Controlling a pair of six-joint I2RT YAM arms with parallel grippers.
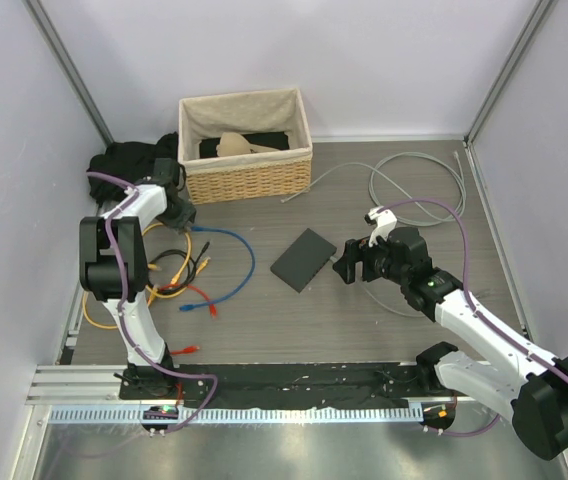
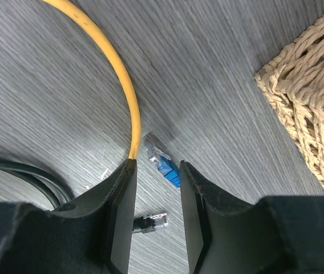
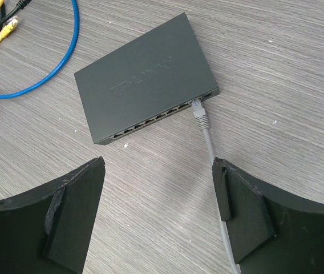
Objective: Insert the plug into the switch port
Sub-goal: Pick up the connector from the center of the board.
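Right wrist view: right gripper hovered on the port side of the switch, fingers wide apart, nothing between them. Grey cable ran from under one finger up to the switch. Grey plug met the port row near one end, nose at a socket; could not tell whether it was seated. Judged step: insertion at or close to its finish, plug not held. Next move would call for a straight push along the socket axis; the unbraced switch might slide. Beyond the switch lay a blue cable. Left gripper was well apart from the switch, beside the wicker basket, fingers partly apart, clamping nothing
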